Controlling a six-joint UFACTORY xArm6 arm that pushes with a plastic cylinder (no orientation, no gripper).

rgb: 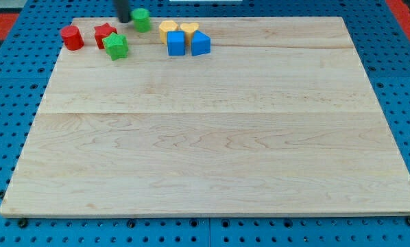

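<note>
The board (212,137) of pale wood fills most of the view, lying on a blue pegboard (13,137). Its near half and middle carry nothing but grain. All the blocks sit in a loose row by the far edge, toward the view's top left.

Nearest of them is the green star (115,46), with the blue cube (176,43) well apart at its 3 o'clock. The blue wedge (200,43) stands just beside the cube at its 3 o'clock, the two touching or nearly so. A little farther back, the red cylinder (72,38) lies at the green star's 9 o'clock, and the red star (105,33) sits at the green star's 11 o'clock, touching it. Behind the blue pair are the yellow hexagon (167,29) and the yellow heart (189,29), side by side (each seems to touch the blue block in front of it).

Farthest back is the green cylinder (142,20), at the red star's 2 o'clock. My tip (123,20) comes down at the green cylinder's 9 o'clock, just beside it; whether they touch I cannot tell. The rod has no jaws, so there is no open or closed state to report.
</note>
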